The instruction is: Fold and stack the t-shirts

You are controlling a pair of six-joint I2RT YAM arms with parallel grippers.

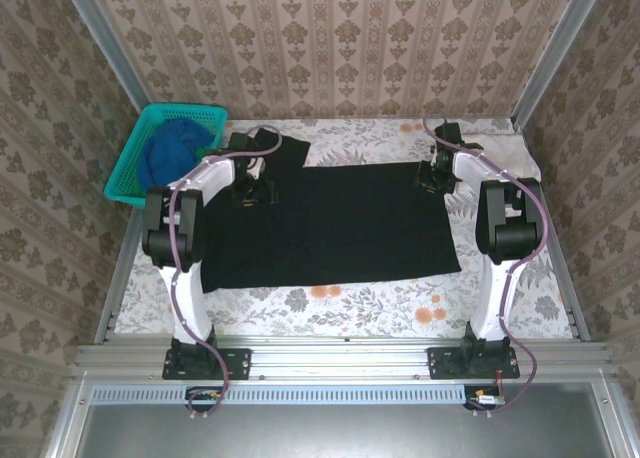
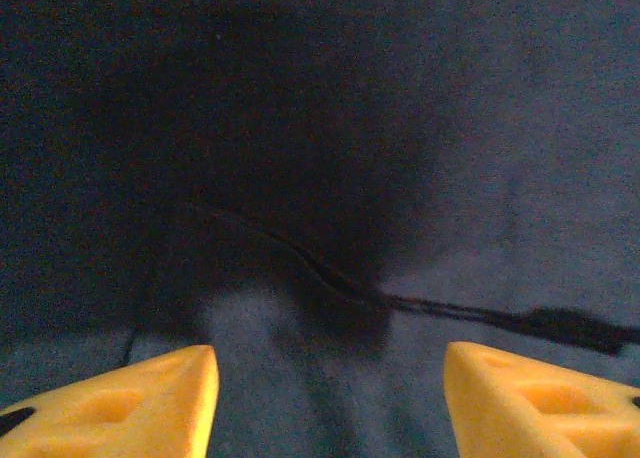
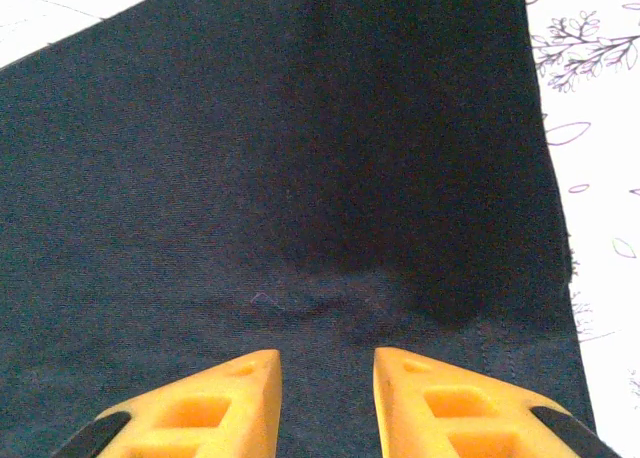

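hovering over the black t-shirt, my left jaws stand wide apart and grasp nothing. in the left wrist view my yellow fingertips sit at the two lower corners, and the dark cloth below them is crossed by one thin crease. these jaws are above the shirt's far left part, near the sleeve that reaches toward the far edge of the desk.

my right jaws are parted only a little, released, with nothing between them. their fingertips point down at the shirt close to its far right corner, where the shirt's edge meets the flowered desk cover. a small pucker shows in the cloth just ahead of the tips.

the black shirt is spread flat across the middle of the desk, between my left arm and right arm. a blue t-shirt is bunched inside the teal basket at the far left corner. a pale t-shirt lies at the far right corner, too small to make out in detail.
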